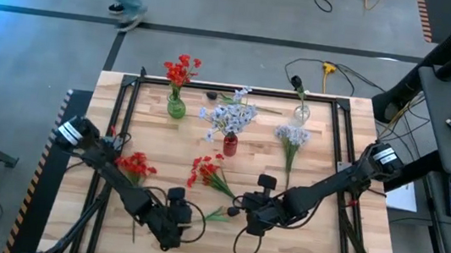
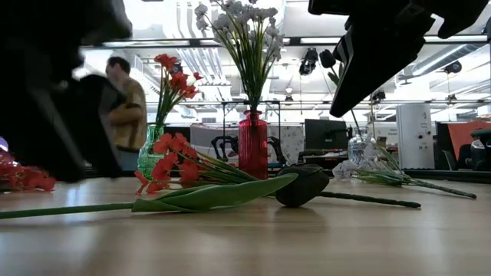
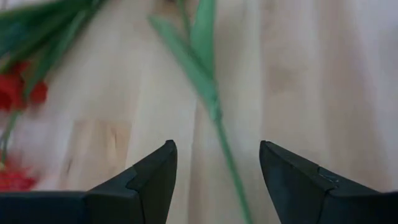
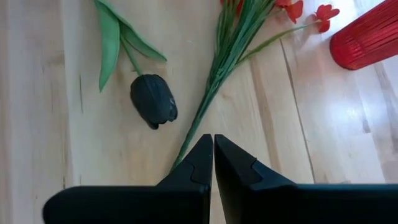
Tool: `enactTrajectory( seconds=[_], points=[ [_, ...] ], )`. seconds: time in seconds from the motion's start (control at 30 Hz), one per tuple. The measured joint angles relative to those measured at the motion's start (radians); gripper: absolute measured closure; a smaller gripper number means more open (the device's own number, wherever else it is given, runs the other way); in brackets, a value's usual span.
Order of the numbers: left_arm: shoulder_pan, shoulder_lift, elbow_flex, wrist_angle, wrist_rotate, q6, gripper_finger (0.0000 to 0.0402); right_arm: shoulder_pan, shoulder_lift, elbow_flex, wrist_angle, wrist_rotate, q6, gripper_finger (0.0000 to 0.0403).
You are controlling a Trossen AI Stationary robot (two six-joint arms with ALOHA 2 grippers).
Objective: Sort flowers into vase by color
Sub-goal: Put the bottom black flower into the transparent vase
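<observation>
Left gripper (image 3: pixel 216 163): fingers spread, hovering over the green stalk (image 3: pixel 227 155) of the dark-budded flower (image 4: pixel 153 99) lying on the table (image 1: pixel 315 239). Right gripper (image 4: pixel 213 155): fingers pressed together, empty, just beside the bud. Red flowers (image 1: pixel 207 172) lie near; red vase (image 1: pixel 230 144) beyond holds pale blooms.

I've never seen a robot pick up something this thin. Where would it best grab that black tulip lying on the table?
Probably on the bare green stalk, below the leaves. The black tulip lies flat on the table, so come straight down from above, fingers either side of the stalk. The open left gripper already straddles it.
</observation>
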Motion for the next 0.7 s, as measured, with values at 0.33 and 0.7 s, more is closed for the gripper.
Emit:
enactTrajectory(
  seconds=[0.33,0.7],
  points=[
    [-0.011,0.118,0.015,0.010,-0.030,-0.109,0.0208,0.010,0.000,0.000,0.004,-0.001,0.000,0.0394],
    [-0.025,0.125,0.036,0.005,-0.031,-0.115,0.0374,0.009,0.000,0.000,0.006,0.000,-0.009,0.0394]
  ],
)
